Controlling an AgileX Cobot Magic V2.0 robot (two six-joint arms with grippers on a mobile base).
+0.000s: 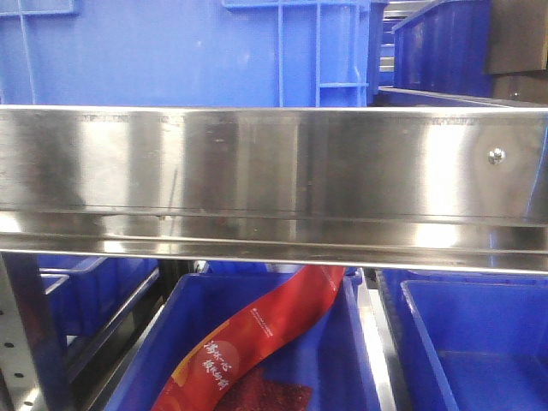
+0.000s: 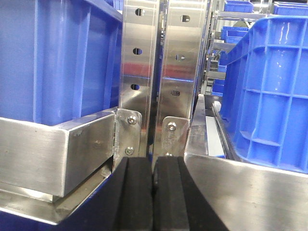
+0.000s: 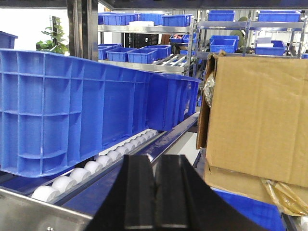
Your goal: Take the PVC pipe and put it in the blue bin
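Note:
No PVC pipe shows in any view. Blue bins stand all around: one (image 1: 257,342) below the steel shelf rail in the front view with a red packet in it, one (image 2: 269,91) at the right of the left wrist view, and a long one (image 3: 72,106) on white rollers in the right wrist view. My left gripper (image 2: 153,166) is shut with nothing between its black pads, close in front of two steel uprights (image 2: 159,62). My right gripper (image 3: 155,163) is shut too and holds nothing, beside the roller track.
A wide steel shelf rail (image 1: 274,180) fills the middle of the front view. A red snack packet (image 1: 257,334) lies in the lower bin. A cardboard box (image 3: 255,115) stands right of my right gripper. White rollers (image 3: 96,163) run under the long bin.

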